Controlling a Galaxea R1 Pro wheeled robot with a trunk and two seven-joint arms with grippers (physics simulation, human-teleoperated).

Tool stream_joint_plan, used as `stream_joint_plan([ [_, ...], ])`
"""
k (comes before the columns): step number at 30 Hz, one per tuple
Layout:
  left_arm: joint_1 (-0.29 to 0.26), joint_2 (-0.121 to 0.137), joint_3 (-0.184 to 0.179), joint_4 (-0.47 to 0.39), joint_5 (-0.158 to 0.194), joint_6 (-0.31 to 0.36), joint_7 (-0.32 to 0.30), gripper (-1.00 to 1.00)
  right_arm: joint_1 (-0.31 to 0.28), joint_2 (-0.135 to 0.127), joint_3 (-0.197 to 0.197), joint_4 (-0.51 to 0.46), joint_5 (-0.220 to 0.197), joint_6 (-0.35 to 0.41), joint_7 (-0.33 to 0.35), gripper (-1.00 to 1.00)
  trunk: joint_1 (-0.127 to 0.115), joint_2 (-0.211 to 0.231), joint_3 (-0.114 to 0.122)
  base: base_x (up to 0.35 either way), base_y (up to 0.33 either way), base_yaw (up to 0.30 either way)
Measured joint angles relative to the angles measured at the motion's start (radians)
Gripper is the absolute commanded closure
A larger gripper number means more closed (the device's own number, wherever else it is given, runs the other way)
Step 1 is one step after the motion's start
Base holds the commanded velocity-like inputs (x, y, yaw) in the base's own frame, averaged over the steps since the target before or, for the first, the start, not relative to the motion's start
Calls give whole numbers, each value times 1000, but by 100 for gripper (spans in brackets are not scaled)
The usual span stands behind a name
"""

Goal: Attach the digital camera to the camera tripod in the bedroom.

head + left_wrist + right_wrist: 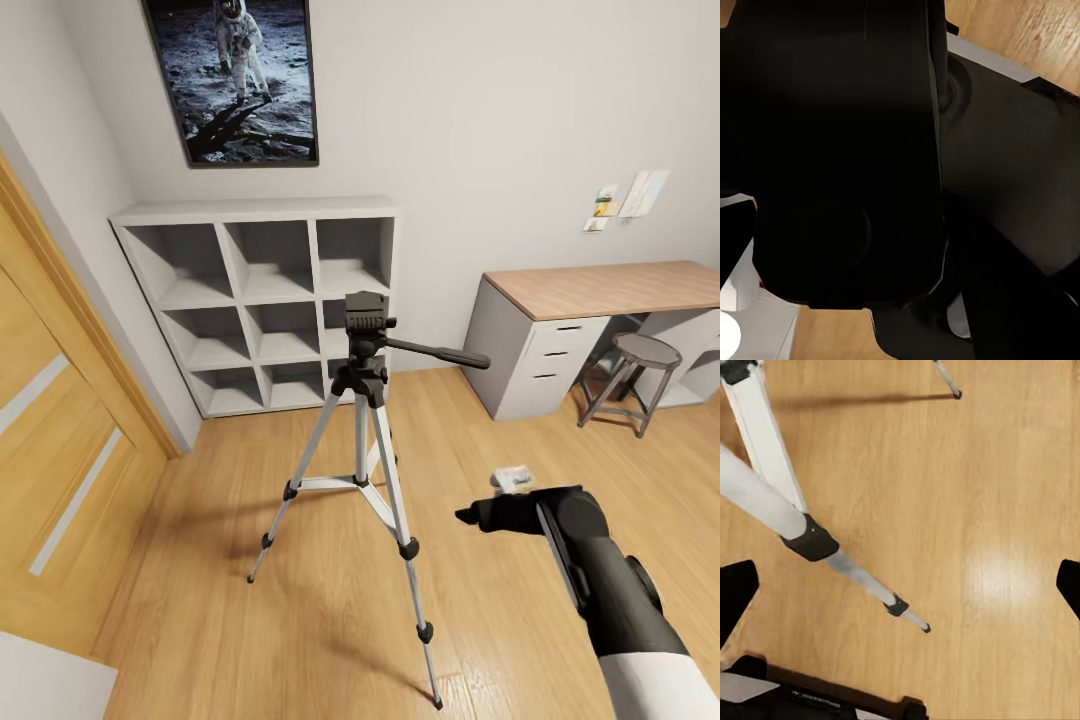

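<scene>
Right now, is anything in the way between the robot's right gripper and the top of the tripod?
Nothing visible is. The right gripper hangs open over bare wood floor, to the right of the camera tripod and lower than its black head, which has nothing mounted on it. Only open air lies between them.

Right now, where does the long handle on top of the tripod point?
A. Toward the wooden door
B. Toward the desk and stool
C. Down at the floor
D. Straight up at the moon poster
B. In the head view the pan handle juts sideways from the head of the camera tripod, out toward the wood-topped desk and the stool, away from the door.
</scene>
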Motion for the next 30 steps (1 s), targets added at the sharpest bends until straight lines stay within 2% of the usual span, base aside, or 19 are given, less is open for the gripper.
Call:
stream_joint_plan([
  [2, 0, 0, 0, 0, 0, 0, 0, 100, -71, 28, 30, -7, 1, 0, 20, -100, 0, 0, 0, 0, 0, 0],
  [3, 0, 0, 0, 0, 0, 0, 0, 100, -102, 50, 43, -19, -2, 0, 28, -100, 0, 0, 0, 0, 0, 0],
  [4, 0, 0, 0, 0, 0, 0, 0, 100, -134, 91, 60, -63, -7, 0, 36, -100, 0, 0, 0, 0, 0, 0],
  [8, 0, 1, 0, 0, -1, 0, 0, 100, -154, 118, 74, -117, 3, 0, 42, -100, 0, 0, 0, 0, 0, 0],
  [12, 0, 0, 0, 0, -1, 0, 0, 100, -158, 121, 88, -134, 4, 0, 44, -100, 0, 0, 0, 0, 0, 0],
  [13, 0, 0, 0, 0, -1, 0, 0, 100, -159, 122, 115, -141, 2, 0, 45, -100, 0, 0, 0, 0, 0, 0],
  [15, 0, 0, 0, 0, -1, 0, 0, 100, -159, 123, 137, -144, 4, 0, 45, -100, 0, 0, 0, 0, 0, 0],
  [17, 0, 0, -1, 1, -2, 0, 0, 100, -159, 126, 177, -156, 3, 0, 49, -100, 0, 0, 0, 0, 0, 0],
  [23, 0, 0, -1, 1, -2, 0, 0, 100, -160, 131, 193, -165, 3, 0, 54, -100, 0, 0, 0, 0, 0, 0],
  [30, 0, 0, -1, 1, -6, 0, 0, 100, -159, 136, 253, -166, 3, 0, 53, -100, 0, 0, 0, 0, 0, 0],
])
